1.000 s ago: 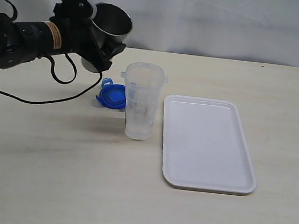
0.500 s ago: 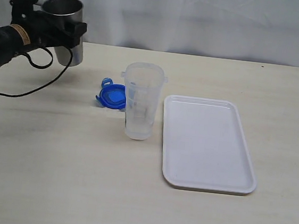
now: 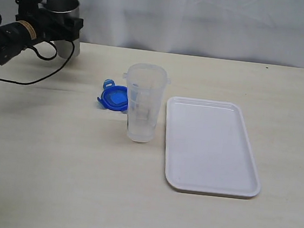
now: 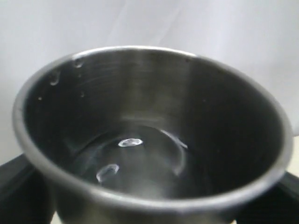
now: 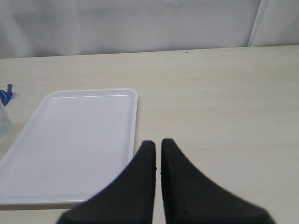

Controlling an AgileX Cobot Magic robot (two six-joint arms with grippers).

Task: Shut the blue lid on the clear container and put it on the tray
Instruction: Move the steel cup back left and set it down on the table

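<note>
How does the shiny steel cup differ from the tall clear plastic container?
The shiny grey steel cup is opaque; the tall clear plastic container is translucent. The cup sits in the left gripper, back left; the container stands free beside the flat white plastic tray. Both are upright and open-topped.

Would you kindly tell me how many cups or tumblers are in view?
2. The clear container stands mid-table between the blue lid and the tray; the steel cup sits in the left end effector, far left. None appear hidden.

steel cup point(image 3: 63, 5): carried from beside the clear container point(image 3: 143, 107) far out toward 10 o'clock; tipped earlier, upright now
left gripper point(image 3: 61, 25): drawn back with it
</note>
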